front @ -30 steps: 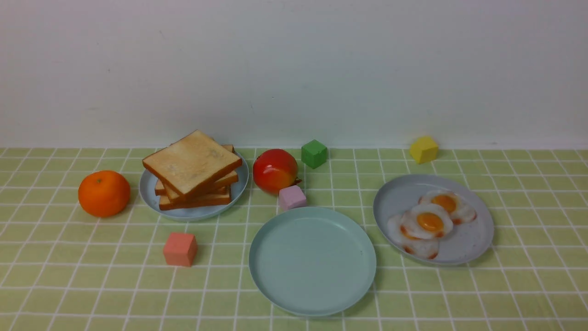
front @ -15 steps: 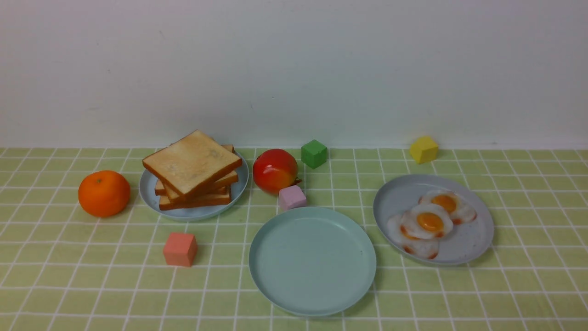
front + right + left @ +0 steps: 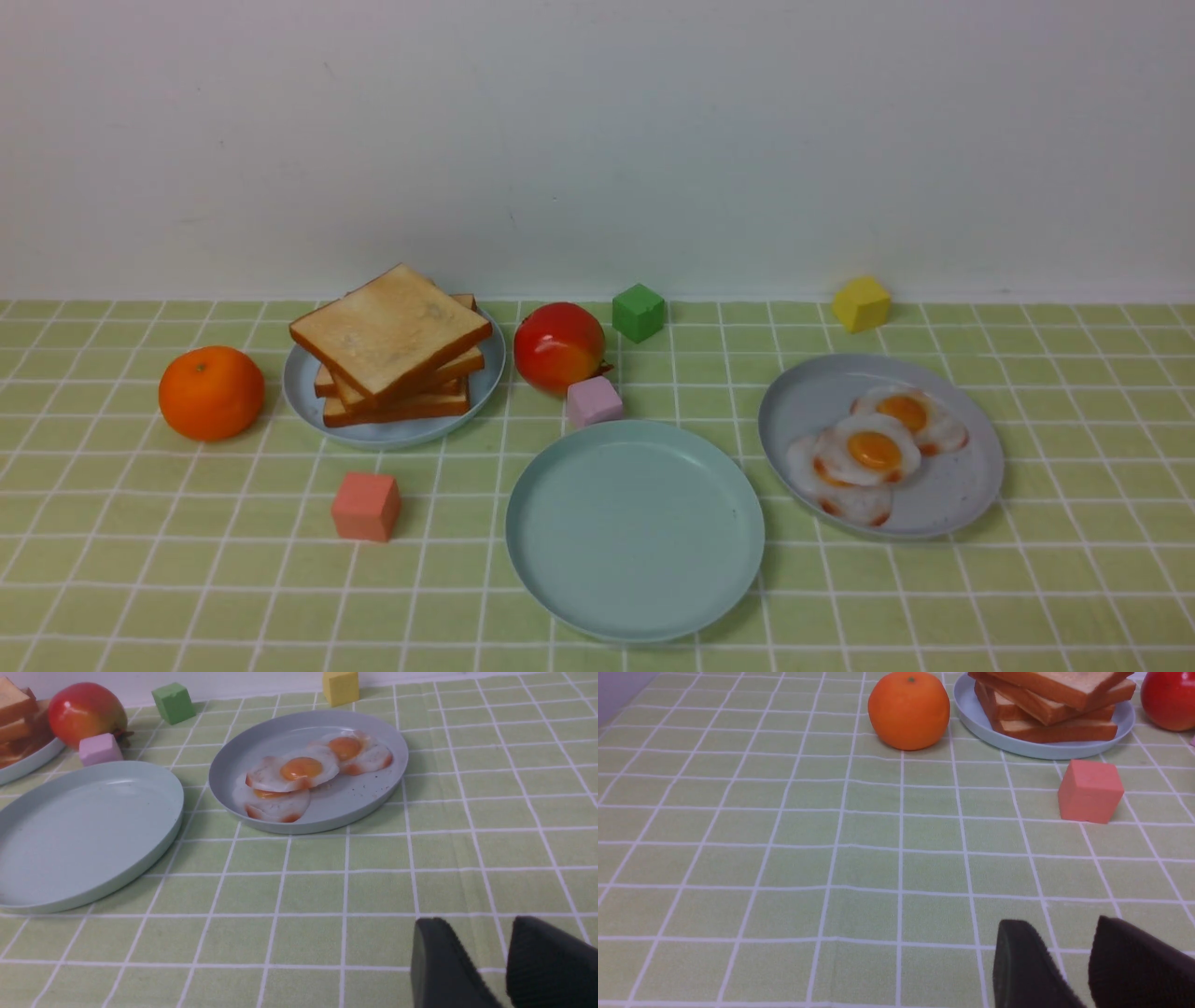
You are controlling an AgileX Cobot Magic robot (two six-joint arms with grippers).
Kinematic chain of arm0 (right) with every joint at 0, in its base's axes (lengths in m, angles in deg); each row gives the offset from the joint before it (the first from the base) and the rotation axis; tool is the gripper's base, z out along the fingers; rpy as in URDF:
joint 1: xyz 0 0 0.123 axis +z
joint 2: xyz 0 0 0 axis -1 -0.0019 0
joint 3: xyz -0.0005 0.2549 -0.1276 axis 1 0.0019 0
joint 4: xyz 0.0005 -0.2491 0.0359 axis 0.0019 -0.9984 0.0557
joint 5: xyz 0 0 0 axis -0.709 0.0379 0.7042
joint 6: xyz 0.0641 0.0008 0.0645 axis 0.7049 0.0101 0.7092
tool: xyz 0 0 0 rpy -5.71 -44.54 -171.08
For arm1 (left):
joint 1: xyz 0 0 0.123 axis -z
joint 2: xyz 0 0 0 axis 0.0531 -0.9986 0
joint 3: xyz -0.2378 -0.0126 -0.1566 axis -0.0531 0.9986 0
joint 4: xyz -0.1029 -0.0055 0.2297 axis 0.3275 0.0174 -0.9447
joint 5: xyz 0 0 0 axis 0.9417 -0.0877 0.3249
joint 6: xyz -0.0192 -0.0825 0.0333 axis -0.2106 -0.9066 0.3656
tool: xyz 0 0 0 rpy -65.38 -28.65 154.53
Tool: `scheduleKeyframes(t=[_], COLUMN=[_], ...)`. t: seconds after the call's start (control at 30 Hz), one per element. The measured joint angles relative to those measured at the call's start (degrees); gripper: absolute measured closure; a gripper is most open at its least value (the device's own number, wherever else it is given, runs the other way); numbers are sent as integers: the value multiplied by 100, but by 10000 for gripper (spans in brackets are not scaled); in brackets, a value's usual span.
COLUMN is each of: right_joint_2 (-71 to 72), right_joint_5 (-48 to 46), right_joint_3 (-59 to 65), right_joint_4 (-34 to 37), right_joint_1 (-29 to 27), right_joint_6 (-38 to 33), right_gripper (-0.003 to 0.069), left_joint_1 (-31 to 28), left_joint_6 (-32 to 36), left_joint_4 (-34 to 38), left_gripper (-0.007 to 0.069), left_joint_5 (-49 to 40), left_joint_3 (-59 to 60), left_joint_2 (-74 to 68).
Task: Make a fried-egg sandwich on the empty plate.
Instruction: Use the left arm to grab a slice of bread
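A tabletop point(image 3: 140, 560) covered by a green cloth with a white grid is seen, backed by a pale wall. The empty plate point(image 3: 635, 532), teal-green and widest of the three, is placed at the near centre, and nothing is carried on it. To its right, a grey-blue plate point(image 3: 812, 397) is set, on which three fried eggs point(image 3: 873, 450) are overlapped. At the far left, a smaller light-blue plate point(image 3: 397, 435) is loaded with a skewed pile of toast slices point(image 3: 392, 331). An orange point(image 3: 212, 392) is found left of that plate, apart from it, and a red fruit point(image 3: 558, 343) just right of it. Four cubes are scattered about: a salmon cube point(image 3: 366, 505) in front of the toast, a lilac cube point(image 3: 594, 400) between the fruit and the teal rim, and a green cube point(image 3: 639, 312) and a yellow cube point(image 3: 861, 302) near the wall. Neither arm is shown from the front. In the wrist views, the left pincer point(image 3: 1062, 933) and the right pincer point(image 3: 483, 933) are held low over bare cloth — each released, its fingers parted, with nothing gripped.
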Motion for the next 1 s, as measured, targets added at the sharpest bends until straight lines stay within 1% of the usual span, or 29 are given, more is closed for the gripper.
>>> scheduleKeyframes(t=[0.1,0.23,0.27,0.3,0.33,0.37,0.53,0.63,0.83,0.9,0.97,1.0], right_joint_2=[0,0,0,0,0,0,0,0,0,0,0,0], right_joint_5=[45,328,449,770,770,1071,1787,1879,1927,2099,2516,2570], right_joint_3=[0,46,54,54,54,58,58,58,58,58,58,58], right_joint_4=[0,0,0,0,0,0,0,0,6,67,254,282], right_joint_1=[0,0,0,0,0,0,0,0,0,0,-4,-4], right_joint_6=[0,0,0,0,0,0,0,0,0,0,121,121], right_gripper=[418,418,418,418,418,418,418,418,418,418,418,418], left_joint_1=[0,0,0,0,0,0,0,0,0,0,0,0], left_joint_6=[0,0,0,0,0,0,0,0,0,-7,-201,-237], left_joint_4=[0,6,6,6,6,6,19,7,4,19,265,307], left_gripper=[387,387,387,387,387,387,387,387,387,387,387,387], left_joint_5=[0,5,19,64,77,189,768,997,1043,1063,1279,1314], left_joint_3=[0,0,0,0,0,0,0,0,0,0,8,8], left_joint_2=[0,0,0,0,0,0,0,0,0,0,0,0])
